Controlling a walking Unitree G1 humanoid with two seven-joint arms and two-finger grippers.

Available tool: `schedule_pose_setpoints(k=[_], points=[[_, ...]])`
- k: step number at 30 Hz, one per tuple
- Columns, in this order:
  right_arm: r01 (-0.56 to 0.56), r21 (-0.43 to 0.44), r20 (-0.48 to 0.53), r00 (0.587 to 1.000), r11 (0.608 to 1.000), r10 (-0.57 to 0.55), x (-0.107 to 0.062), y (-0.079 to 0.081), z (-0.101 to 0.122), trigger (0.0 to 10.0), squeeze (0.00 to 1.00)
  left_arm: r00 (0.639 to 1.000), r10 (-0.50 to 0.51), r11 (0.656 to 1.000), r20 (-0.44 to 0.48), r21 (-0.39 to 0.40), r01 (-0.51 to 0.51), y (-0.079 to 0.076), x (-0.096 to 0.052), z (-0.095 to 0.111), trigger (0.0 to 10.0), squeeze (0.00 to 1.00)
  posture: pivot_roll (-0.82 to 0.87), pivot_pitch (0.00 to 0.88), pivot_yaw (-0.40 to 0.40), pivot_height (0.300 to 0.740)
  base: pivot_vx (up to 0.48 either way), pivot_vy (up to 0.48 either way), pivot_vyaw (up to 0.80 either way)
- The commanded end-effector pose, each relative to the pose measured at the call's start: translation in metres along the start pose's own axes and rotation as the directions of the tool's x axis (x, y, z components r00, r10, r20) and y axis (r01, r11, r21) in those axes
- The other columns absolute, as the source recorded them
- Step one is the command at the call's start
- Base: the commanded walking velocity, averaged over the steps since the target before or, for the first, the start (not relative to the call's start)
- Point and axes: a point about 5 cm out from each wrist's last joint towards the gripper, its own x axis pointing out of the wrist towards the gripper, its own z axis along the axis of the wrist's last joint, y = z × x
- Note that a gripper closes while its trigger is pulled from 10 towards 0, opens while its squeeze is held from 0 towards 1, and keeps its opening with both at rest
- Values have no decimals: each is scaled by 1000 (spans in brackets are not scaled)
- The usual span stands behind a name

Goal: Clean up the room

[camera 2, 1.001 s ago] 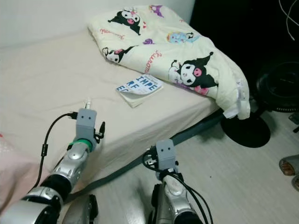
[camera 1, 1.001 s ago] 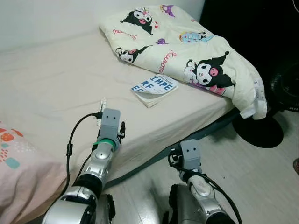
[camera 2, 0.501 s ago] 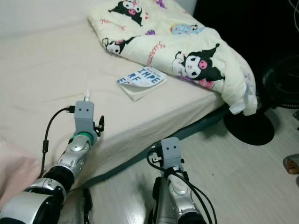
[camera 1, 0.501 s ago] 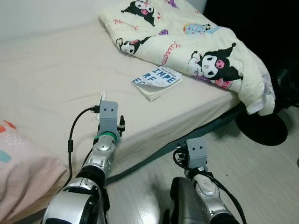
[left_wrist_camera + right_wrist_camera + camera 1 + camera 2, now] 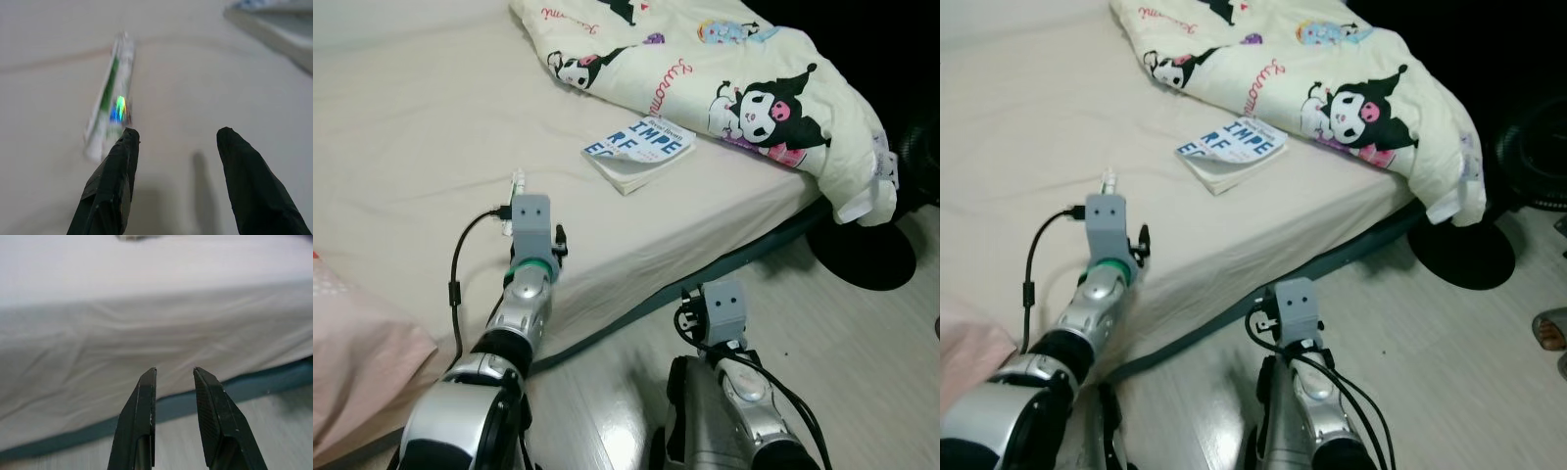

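A slim white and green tube with a shiny sticker lies on the beige bed sheet. It also shows just beyond my left wrist as the tube. My left gripper hovers low over the sheet, open and empty, the tube just ahead of one fingertip. A paperback book lies farther along the bed, next to a cream cartoon blanket. My right gripper is open by a narrow gap, empty, facing the mattress side near the floor.
A pink pillow lies at the bed's near left corner. A round black fan base stands on the pale floor past the bed's corner. The blanket hangs over that corner.
The camera has tilted and moved closer to the bed, so the whole picture has shifted. Both arms keep about the same pose, with the left wrist still just short of the tube.
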Motion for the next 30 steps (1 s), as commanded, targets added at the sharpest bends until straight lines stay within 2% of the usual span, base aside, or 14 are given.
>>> schedule_pose_setpoints(k=[1, 5, 6, 10, 14, 23, 30], points=[[-7, 2, -5, 1000, 1000, 7, -2, 2, 0, 10000, 0, 999, 24, 1000, -29, 19, -23, 4, -1, -8, 10000, 0, -118, 206, 48, 500, 0, 0, 0], [-17, 0, 40, 999, 1000, 17, -1, 4, 10, 10000, 0, 999, 44, 998, -20, 41, -44, 8, 2, -3, 10000, 0, -148, 234, 53, 500, 0, 0, 0], [-19, 0, 77, 997, 1000, 19, -3, 5, 19, 10000, 0, 998, 60, 997, -21, 59, -59, 12, 4, 1, 10000, 0, -157, 244, 55, 500, 0, 0, 0], [-14, -1, 108, 994, 1000, 14, -8, 2, 28, 10000, 0, 996, 87, 992, -18, 94, -85, 19, 7, 6, 10000, 0, -178, 277, 59, 500, 0, 0, 0], [-4, -6, 116, 993, 1000, 4, -16, -3, 34, 10000, 0, 994, 110, 988, -14, 111, -108, 26, 10, 10, 10000, 0, -204, 313, 55, 500, 0, 0, 0], [9, -13, 105, 994, 1000, -8, -27, -7, 39, 10000, 0, 991, 133, 983, -10, 128, -131, 31, 11, 12, 10000, 0, -227, 338, 51, 500, 0, 0, 0], [25, -12, 100, 995, 1000, -23, -37, -10, 47, 10000, 0, 982, 188, 967, 38, 169, -191, 34, 14, 24, 10000, 0, -264, 367, 49, 500, 0, 0, 0]])
